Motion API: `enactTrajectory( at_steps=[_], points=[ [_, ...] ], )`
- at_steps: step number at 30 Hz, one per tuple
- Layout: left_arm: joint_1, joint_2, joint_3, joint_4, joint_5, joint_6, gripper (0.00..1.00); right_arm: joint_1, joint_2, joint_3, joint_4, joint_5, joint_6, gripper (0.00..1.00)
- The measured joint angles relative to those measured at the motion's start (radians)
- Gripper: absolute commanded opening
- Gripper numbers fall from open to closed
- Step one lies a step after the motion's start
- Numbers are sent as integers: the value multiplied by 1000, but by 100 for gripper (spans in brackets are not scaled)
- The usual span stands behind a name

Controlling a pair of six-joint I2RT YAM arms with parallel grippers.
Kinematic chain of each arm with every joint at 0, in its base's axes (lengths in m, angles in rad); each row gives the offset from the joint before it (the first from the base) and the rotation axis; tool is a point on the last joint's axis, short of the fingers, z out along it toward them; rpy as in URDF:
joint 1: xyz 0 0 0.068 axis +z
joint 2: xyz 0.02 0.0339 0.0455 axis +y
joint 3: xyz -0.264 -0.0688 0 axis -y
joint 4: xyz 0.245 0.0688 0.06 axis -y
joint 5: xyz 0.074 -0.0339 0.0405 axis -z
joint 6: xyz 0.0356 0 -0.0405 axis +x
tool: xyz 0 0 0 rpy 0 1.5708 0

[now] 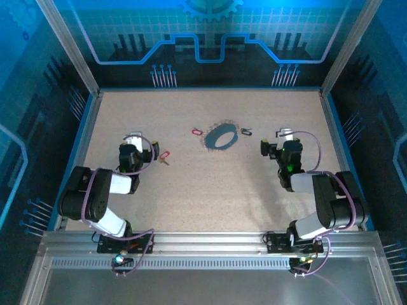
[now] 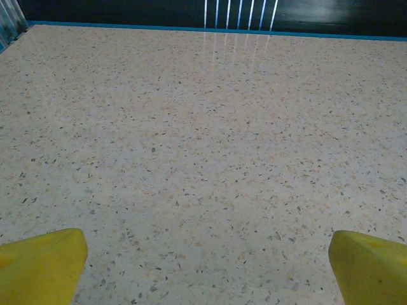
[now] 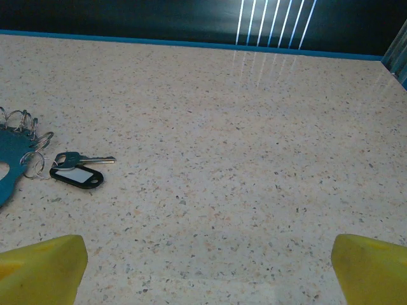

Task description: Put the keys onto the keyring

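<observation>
The left gripper [image 1: 134, 140] is spread wide and holds nothing. Its wrist view gives two yellow fingertips [image 2: 41, 267] at the bottom corners, with bare speckled table [image 2: 203, 127] between and beyond them. The right gripper [image 1: 283, 136] is just as wide open and also empty. Its own view has the same yellow tips at the corners. Far and left of them in that close view lies the black key [image 3: 76, 173], a silver blade with a black tag, flat on the table. It is just beside the keyring [image 3: 11, 152], whose blue edge carries small silver wire rings. From above, those rings are only a faint fringe. The overhead view gives the whole layout instead. There the keyring is a blue oval lying flat toward the far middle of the table, between the two arms. A red key [image 1: 196, 132] lies just left of it and the black key just right. The other red key [image 1: 165, 155] lies apart, nearer, just right of the left gripper.
</observation>
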Motion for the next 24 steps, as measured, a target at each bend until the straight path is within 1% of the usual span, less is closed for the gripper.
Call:
enactTrajectory(
  at_steps=[24],
  points=[
    [13, 0, 8, -7, 75, 3, 99, -2, -3, 1, -10, -8, 0, 100]
  ],
)
